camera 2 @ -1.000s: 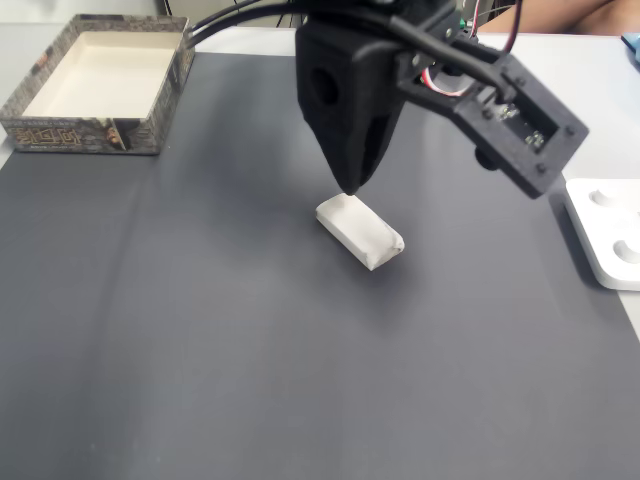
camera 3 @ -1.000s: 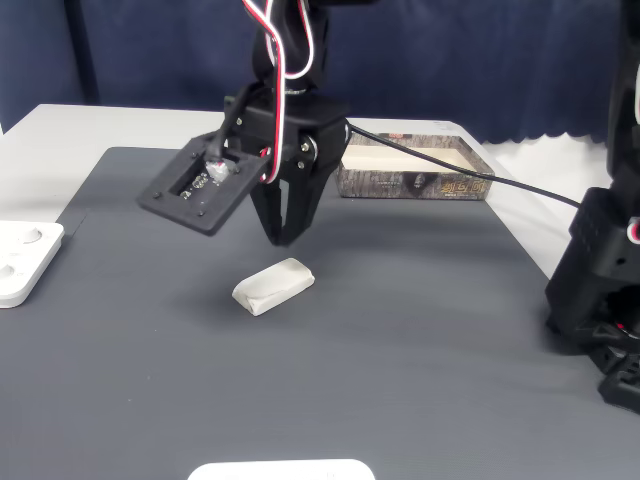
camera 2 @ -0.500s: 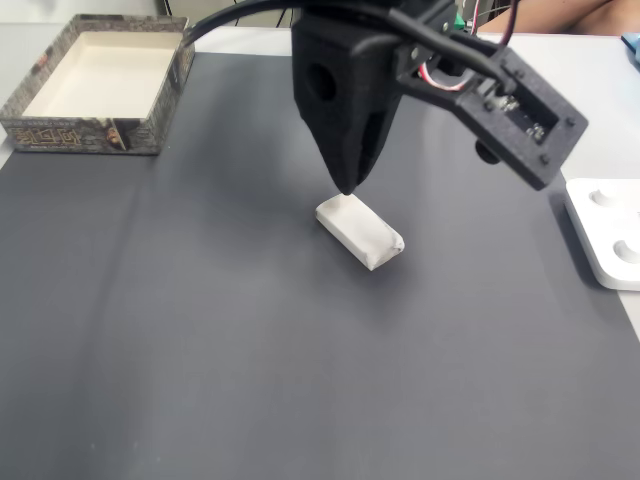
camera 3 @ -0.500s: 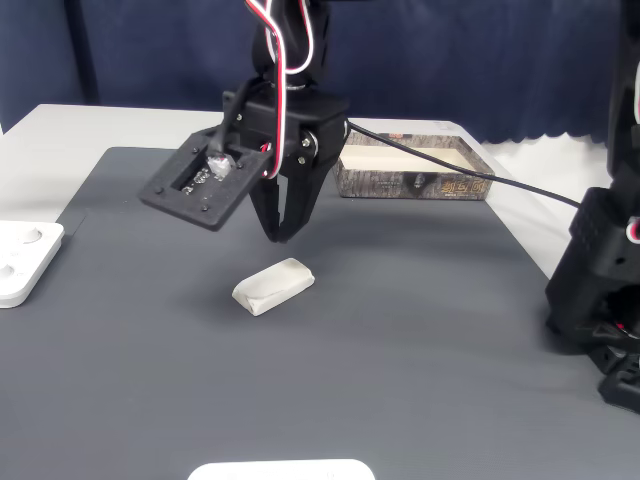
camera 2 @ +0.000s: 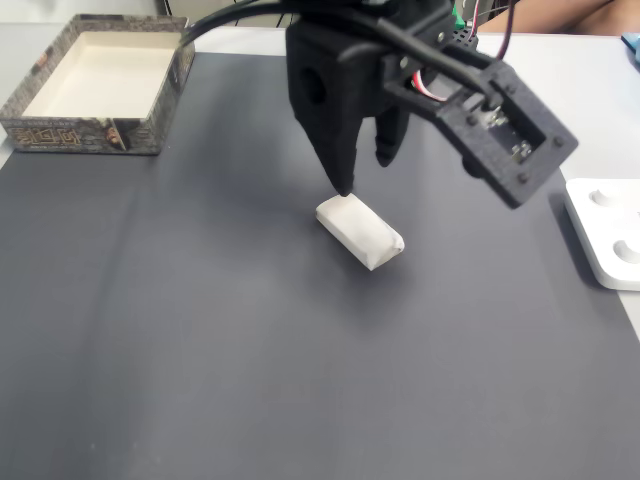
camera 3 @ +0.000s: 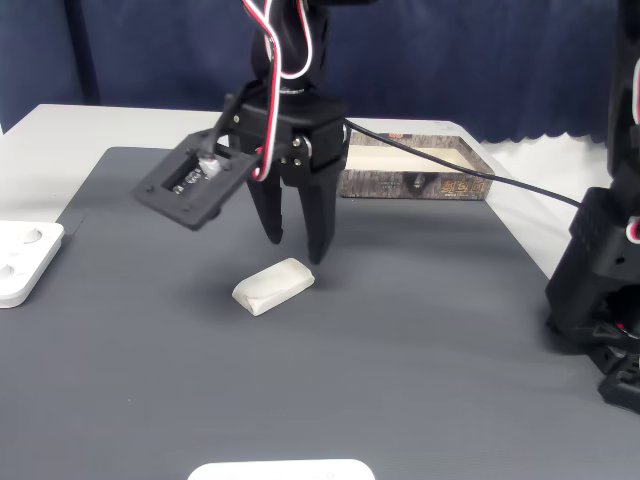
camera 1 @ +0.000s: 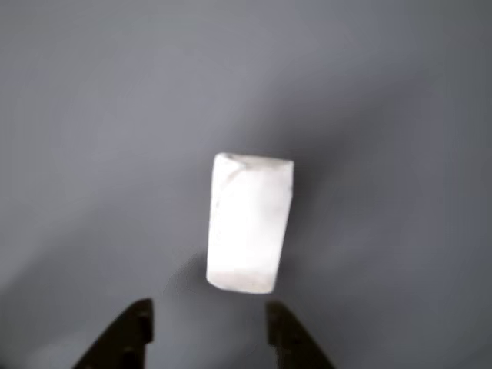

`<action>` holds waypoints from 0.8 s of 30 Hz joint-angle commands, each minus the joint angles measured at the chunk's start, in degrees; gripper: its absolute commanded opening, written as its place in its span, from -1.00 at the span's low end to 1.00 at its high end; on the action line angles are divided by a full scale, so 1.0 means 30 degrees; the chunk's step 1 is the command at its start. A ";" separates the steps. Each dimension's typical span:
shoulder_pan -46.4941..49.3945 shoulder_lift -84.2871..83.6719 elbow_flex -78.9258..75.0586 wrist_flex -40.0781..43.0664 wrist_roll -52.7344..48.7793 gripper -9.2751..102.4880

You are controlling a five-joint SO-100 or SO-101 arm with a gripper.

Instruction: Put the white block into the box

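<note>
Grey matte worktop carries everything we note. Nearest us in a fixed view, a flat white device peeks over the bottom edge; another white device sits at the left edge.

Mid-worktop: the block lies flat, skewed to the mat edges, touching nothing else. The gripper hangs just above its far end, jaws parted to a moderate gap, holding nothing. In the other view the two tips flank a gap barely wider than the block, which lies lengthwise ahead of them.

Far corner: the box stands well apart from the block, open and empty.

Risks, as we judge them:
- Narrow clearance. If the jaws descend slightly off-centre, a tip may land on the block and tip or shove it.
- Gripping near one end could let it pivot out.
- A long carry to the box; a weak pinch might drop it short of the rim.
</note>
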 commanded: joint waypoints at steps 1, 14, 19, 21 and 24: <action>0.0205 0.0117 -0.1230 -0.0117 -0.1113 -0.39; 0.0293 0.0088 -0.1436 -0.0293 -0.1436 -0.35; 0.0410 -0.0088 -0.1523 -0.0850 -0.1318 -0.34; 0.0410 -0.0293 -0.1699 -0.1230 -0.1201 -0.33; 0.0527 -0.0557 -0.1787 -0.2227 -0.1055 -0.31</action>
